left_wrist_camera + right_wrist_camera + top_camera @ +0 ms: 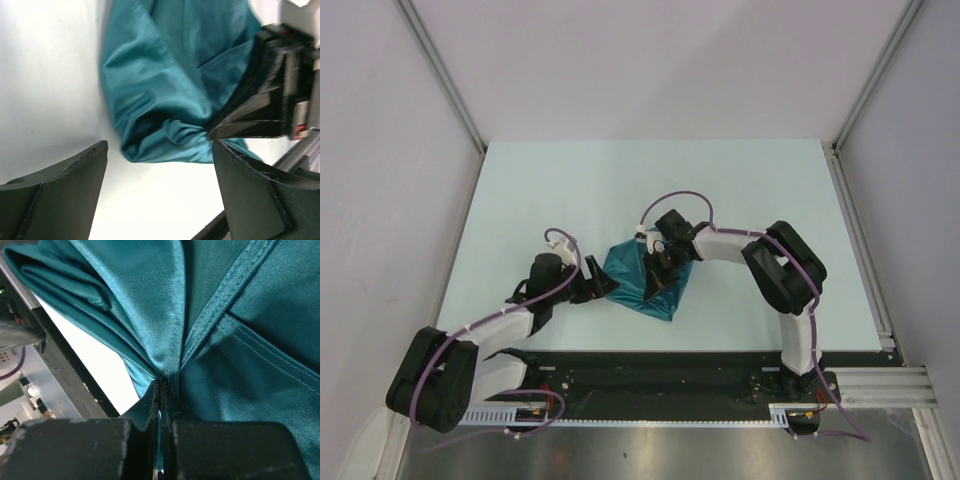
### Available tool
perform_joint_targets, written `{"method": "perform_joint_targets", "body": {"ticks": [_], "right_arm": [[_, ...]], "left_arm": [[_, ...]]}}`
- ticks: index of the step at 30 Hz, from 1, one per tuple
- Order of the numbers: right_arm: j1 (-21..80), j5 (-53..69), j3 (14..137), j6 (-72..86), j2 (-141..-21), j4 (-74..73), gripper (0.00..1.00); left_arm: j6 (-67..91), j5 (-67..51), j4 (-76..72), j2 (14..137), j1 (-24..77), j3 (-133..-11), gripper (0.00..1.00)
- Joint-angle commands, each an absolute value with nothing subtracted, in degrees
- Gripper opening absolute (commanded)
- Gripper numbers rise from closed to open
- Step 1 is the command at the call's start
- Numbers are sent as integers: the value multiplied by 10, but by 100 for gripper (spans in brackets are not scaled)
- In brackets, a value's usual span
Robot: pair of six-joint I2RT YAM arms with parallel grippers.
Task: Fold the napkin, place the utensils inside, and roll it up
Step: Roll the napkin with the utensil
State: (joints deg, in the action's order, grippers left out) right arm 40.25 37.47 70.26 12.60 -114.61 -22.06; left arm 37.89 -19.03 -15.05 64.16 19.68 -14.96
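**Teal cloth clamped by the right gripper; left gripper spread beside it**

Work surface: a pale mint, flat rectangular table [620,180] sits between grey walls [380,150].

Arms: the white-and-black left arm [500,325] and right arm [790,270] both reach inward from the near edge. Each carries purple cables [672,200].

Task item: the teal, slightly shiny soft cloth napkin [638,285] lies on the table near its centre, toward the near edge and between the two grippers. It is gathered into an uneven, layered heap and is not flat. The right wrist view shows a stitched hem and several stacked folds.

Right gripper [161,390]: the black fingers are pressed together with a ridge of napkin pinched between them. Creases fan out from the pinch. In the top view it sits over the right part of the heap.

Left gripper [160,150]: its dark fingers [65,190] are spread wide and hold nothing. The rounded, bunched end of the napkin lies just beyond the tips. Whether the tips touch the table cannot be determined.
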Motion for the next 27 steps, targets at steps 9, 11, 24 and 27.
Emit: {"method": "perform_joint_targets", "body": {"ticks": [9,11,24,27], "right_arm": [[395,384,708,125,-1170,-240,0],[395,388,708,125,-1172,-241,0],[396,417,720,120,-1186,-250,0],[396,424,721,121,-1190,-252,0]], "left_arm": [[360,-159,-187,658,191,-128,82],[361,-162,-205,671,191,-126,79],[347,-200,-308,756,191,-128,63],[346,-204,-314,758,191,-126,59]]}}
